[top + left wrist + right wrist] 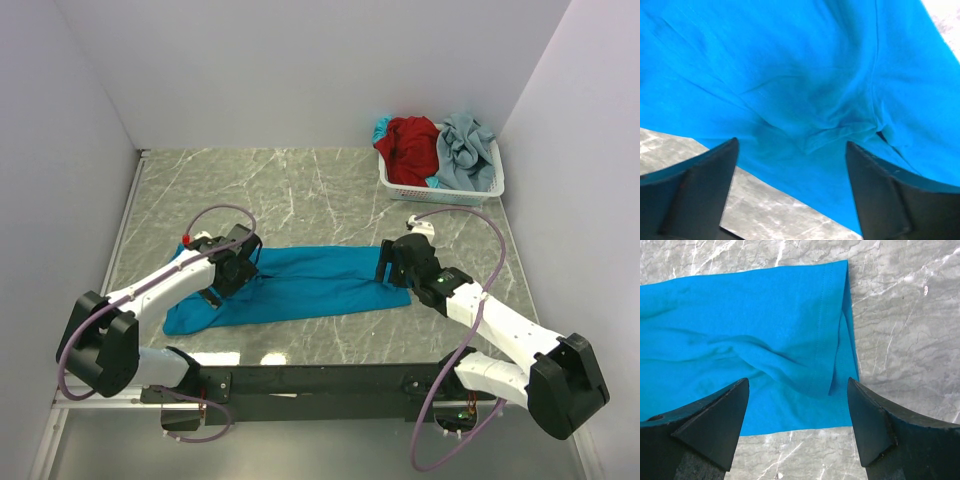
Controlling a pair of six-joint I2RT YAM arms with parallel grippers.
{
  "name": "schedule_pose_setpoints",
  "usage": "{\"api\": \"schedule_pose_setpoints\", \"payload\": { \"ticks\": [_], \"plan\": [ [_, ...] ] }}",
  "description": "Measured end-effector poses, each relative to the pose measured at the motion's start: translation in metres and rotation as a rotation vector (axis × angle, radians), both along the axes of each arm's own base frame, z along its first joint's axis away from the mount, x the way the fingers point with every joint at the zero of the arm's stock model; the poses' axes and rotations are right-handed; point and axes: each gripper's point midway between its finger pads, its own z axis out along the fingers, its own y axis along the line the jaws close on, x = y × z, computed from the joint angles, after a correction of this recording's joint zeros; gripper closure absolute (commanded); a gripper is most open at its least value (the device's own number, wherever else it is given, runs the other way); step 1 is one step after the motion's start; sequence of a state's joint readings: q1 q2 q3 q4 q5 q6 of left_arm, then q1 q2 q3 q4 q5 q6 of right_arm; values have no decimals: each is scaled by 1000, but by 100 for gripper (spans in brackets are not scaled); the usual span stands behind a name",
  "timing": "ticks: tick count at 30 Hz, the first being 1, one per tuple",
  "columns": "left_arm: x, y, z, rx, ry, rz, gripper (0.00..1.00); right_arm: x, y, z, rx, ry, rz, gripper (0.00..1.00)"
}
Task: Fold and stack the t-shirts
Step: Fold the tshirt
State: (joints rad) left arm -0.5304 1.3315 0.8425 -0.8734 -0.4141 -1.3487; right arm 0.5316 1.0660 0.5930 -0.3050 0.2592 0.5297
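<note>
light: bright, even | shadows: faint, soft | glare: blown-out corner, left wrist view | focus: sharp overall

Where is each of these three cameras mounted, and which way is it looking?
Top external: above and behind the arms, looking down across the table; both arms show, with the teal-blue t-shirt and basket.
Left wrist: on the left arm, looking down past its open left gripper at wrinkled teal cloth.
Right wrist: on the right arm, looking down past its open right gripper at the shirt's hemmed edge.
Shared: all views show the teal-blue t-shirt.
</note>
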Motion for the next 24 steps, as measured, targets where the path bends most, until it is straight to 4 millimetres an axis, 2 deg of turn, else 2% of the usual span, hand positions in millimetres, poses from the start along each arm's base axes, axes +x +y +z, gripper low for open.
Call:
{"api": "schedule_pose_setpoints", "payload": {
  "ticks": [1, 4, 10, 16, 20, 24],
  "plan": [
    [1, 1, 1, 7, -3, 1, 1, 0, 0, 0, 0, 0, 0, 15],
    [10, 4, 10, 33, -42, 5, 1, 0, 0, 0, 0, 0, 0, 15],
    [50, 17, 30, 65, -150, 14, 1, 0, -1, 0, -5, 1, -2, 15],
    [81, 49, 12, 65, -158, 58, 0, 1, -3, -1, -16, -2, -9, 14],
    [101, 56, 2, 57, -187, 40, 1, 1, -6, -3, -28, 6, -18, 14],
    [135, 68, -17, 58, -204, 32, 1, 1, -8, -9, -44, 28, -25, 14]
  ]
}}
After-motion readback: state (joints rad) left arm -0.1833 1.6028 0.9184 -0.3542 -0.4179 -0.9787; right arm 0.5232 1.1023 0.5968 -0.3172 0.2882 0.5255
